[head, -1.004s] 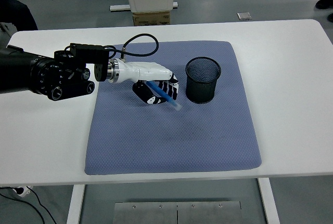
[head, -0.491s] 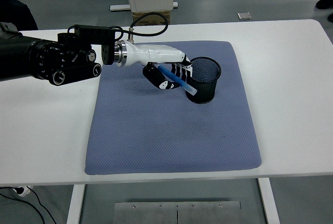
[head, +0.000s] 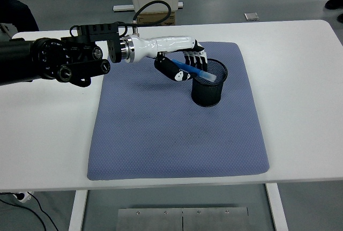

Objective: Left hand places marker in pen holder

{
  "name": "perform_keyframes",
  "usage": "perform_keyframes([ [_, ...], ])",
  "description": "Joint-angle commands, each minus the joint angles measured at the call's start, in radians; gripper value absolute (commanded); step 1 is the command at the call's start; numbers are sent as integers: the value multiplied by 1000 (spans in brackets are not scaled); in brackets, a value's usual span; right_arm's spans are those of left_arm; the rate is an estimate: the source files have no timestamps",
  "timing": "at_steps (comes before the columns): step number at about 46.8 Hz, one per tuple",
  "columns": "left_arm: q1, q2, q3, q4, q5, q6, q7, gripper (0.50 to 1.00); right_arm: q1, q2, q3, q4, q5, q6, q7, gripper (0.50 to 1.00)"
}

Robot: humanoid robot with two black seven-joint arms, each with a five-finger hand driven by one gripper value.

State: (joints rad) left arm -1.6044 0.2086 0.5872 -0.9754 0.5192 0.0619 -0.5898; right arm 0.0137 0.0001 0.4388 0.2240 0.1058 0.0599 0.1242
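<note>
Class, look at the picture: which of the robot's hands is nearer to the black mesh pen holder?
Left. The left hand holds the blue marker right at the pen holder, its tip over the rim. The right hand is not in view.

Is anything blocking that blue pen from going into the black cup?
Nothing visible does. The left hand holds the marker lying nearly flat, its tip over the open mouth of the pen holder, which looks empty.

A blue-grey mat (head: 177, 140) lies flat on the white table (head: 300, 81), and a cardboard box (head: 155, 19) stands on the floor behind the table.
</note>
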Motion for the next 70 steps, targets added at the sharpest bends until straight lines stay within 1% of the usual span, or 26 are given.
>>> perform_keyframes([
  [1,0,-11,-27,0,-16,-2,30,500,0,0,0,0,0,0,0,1000],
  [7,0,-35,-59,1,-25,-2,34,500,0,0,0,0,0,0,0,1000],
  [12,1,-44,-64,3,-64,-2,34,500,0,0,0,0,2,0,0,1000],
  [13,1,-58,-64,3,-100,-4,34,500,0,0,0,0,0,0,0,1000],
  [17,3,-61,-69,4,-151,-4,34,500,0,0,0,0,0,0,0,1000],
  [26,6,-64,-127,17,-214,-5,34,500,0,0,0,0,0,0,0,1000],
  [32,23,-75,-155,32,-249,-39,34,500,0,0,0,0,0,0,0,1000],
  [41,67,-87,-199,70,-295,-56,33,500,0,0,0,0,0,0,0,1000],
  [48,115,-90,-262,101,-338,-91,33,500,0,0,0,0,0,0,0,1000],
  [60,248,-107,-383,101,-344,-106,34,500,0,0,0,0,0,0,0,1000],
  [62,264,-113,-395,103,-350,-117,34,500,0,0,0,0,0,0,0,1000],
  [70,279,-127,-409,103,-392,-126,31,500,0,0,0,0,0,0,0,1000],
])
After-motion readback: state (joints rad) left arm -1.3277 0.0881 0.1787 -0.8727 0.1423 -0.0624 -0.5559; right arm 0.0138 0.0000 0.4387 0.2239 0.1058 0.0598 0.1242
